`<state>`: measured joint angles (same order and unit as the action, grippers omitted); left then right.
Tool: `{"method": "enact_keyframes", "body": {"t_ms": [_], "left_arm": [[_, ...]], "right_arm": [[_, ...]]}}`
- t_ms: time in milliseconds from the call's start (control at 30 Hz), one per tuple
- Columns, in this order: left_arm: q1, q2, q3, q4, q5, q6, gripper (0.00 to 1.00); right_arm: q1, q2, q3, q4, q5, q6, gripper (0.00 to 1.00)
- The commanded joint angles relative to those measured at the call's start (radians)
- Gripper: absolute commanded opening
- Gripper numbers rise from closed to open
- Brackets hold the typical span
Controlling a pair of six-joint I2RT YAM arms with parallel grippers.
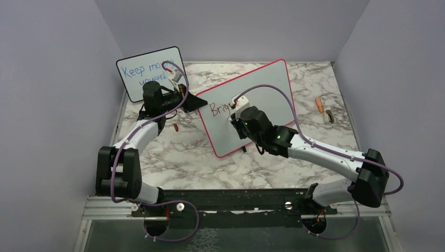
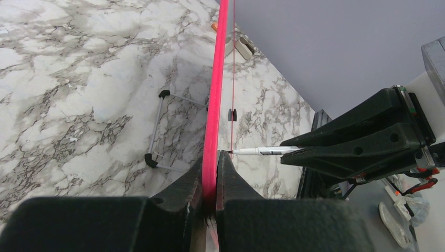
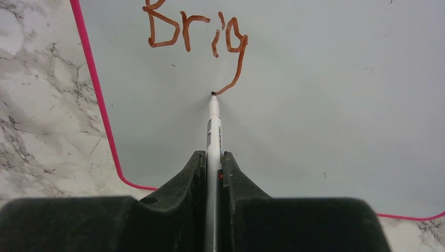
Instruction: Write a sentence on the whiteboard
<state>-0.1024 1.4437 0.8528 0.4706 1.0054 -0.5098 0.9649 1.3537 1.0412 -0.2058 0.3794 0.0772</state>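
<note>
The whiteboard [image 1: 262, 100] with a red-pink frame stands tilted mid-table. My left gripper [image 1: 198, 101] is shut on its left edge, which shows as a pink strip [image 2: 215, 105] between the jaws. My right gripper [image 1: 237, 116] is shut on a white marker [image 3: 213, 131], whose tip touches the board face [image 3: 325, 105] at the tail of the "g". The sentence [image 3: 197, 37] reads "Brig" in reddish-brown. The marker [image 2: 262, 151] and right gripper [image 2: 362, 142] also show in the left wrist view.
A smaller black-framed board [image 1: 149, 71] with blue writing stands at the back left. An orange item [image 1: 318, 104] and a dark item [image 1: 329, 116] lie at the right. A wire stand [image 2: 160, 126] sits behind the whiteboard. A small red object [image 1: 176, 127] lies near the left arm.
</note>
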Motion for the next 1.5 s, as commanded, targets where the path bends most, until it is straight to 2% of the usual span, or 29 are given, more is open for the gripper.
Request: {"method": "enact_keyframes", "body": {"t_ms": [0,533,1467], "left_arm": [[-0.015,0.038,-0.012,-0.075,-0.018,0.076,0.00],[-0.014,0.038,-0.012,-0.076,-0.018,0.077,0.00],[-0.014,0.037,-0.011,-0.079,-0.016,0.079,0.00]], "right_arm": [[-0.002,0.010,0.002,0.066,-0.018,0.032,0.01],[-0.009,-0.058,0.003,0.141,0.096,-0.019,0.01],[-0.043,0.024,0.082,0.240,0.081,-0.068,0.01]]}}
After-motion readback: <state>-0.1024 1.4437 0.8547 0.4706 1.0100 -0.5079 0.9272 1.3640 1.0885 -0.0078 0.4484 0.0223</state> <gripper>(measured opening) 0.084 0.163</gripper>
